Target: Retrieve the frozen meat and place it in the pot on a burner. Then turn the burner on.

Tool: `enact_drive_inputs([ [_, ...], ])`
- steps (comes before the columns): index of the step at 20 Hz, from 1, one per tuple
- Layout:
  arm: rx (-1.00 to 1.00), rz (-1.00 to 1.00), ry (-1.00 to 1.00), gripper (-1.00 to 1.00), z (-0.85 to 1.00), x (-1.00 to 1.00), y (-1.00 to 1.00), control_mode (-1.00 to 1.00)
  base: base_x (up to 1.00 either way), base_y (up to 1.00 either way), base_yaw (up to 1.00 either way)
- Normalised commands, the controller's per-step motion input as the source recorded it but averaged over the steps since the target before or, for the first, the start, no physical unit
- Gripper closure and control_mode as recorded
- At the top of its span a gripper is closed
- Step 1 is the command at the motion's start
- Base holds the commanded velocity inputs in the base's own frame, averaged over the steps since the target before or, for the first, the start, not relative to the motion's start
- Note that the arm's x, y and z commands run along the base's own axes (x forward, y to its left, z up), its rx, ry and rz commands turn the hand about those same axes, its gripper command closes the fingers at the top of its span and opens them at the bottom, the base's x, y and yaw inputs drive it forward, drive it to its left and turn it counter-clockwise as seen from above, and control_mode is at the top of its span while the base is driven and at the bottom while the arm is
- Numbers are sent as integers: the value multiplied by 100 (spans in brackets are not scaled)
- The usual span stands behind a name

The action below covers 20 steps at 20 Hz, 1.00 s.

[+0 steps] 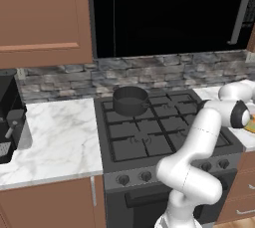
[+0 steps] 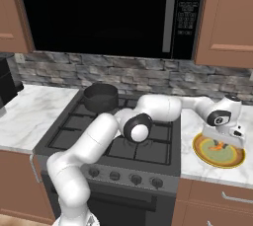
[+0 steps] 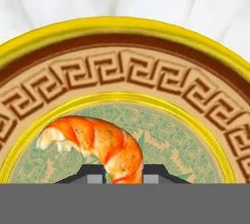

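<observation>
- Orange-brown frozen meat (image 3: 97, 145), shrimp-shaped, lies at the centre of the yellow-rimmed plate (image 2: 237, 160).
- Gripper (image 3: 124, 175) is clamped on the meat's thick end.
- Lift straight up to clear the plate rim, then carry it well left of the plate to the pot (image 2: 101, 96).

Grey stone backsplash (image 1: 149, 75), brown wood cabinets (image 1: 42, 15), white marble counter (image 1: 60, 137), black microwave (image 2: 99, 13) overhead.
</observation>
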Motion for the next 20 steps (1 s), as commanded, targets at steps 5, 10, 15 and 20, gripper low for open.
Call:
enact_drive_inputs([
  [5,1,1,-28,100,24,-28,0,-100,0,0,0],
  [10,0,9,-32,100,42,-56,12,-100,0,0,0],
  [15,0,16,-27,100,50,-50,57,-100,0,0,0],
  [20,-1,19,-29,100,55,-34,90,-100,0,0,0],
])
